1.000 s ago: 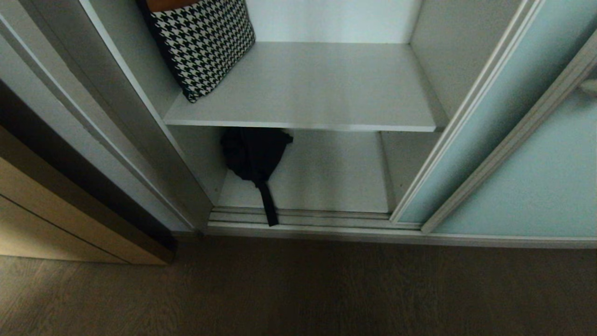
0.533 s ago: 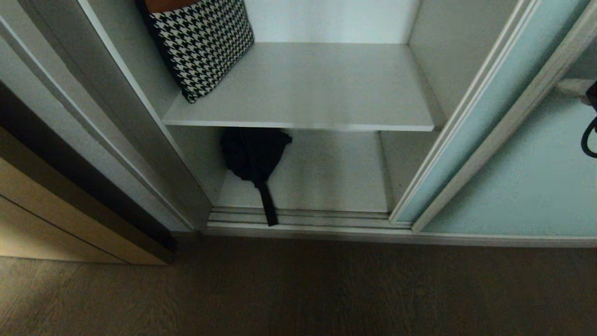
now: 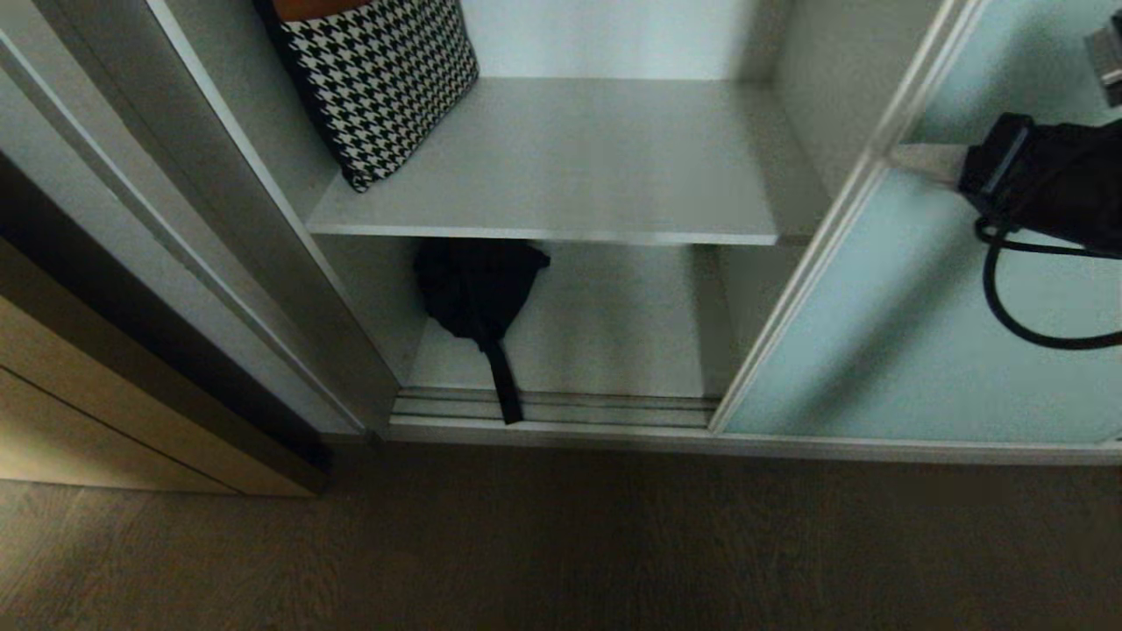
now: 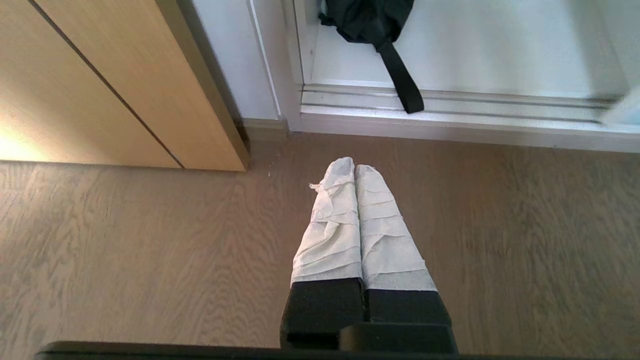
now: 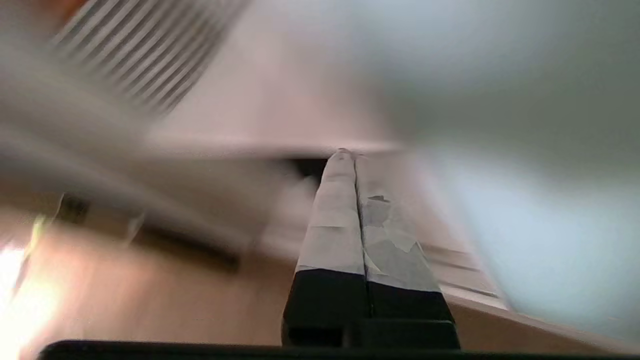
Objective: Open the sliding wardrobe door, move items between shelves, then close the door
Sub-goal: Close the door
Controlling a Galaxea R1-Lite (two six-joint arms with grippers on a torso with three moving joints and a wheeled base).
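Wardrobe open – door, frosted blue-green glass, stands over the right side, its silver frame edge against the shelves. Upper shelf carries the houndstooth bag, leaning at its left end. Lower shelf has the black pouch at left, strap hanging over the floor track. Right gripper at the door's frame, fingers pressed together, holding nothing. Left gripper – jaws together, empty, above the wood floor.
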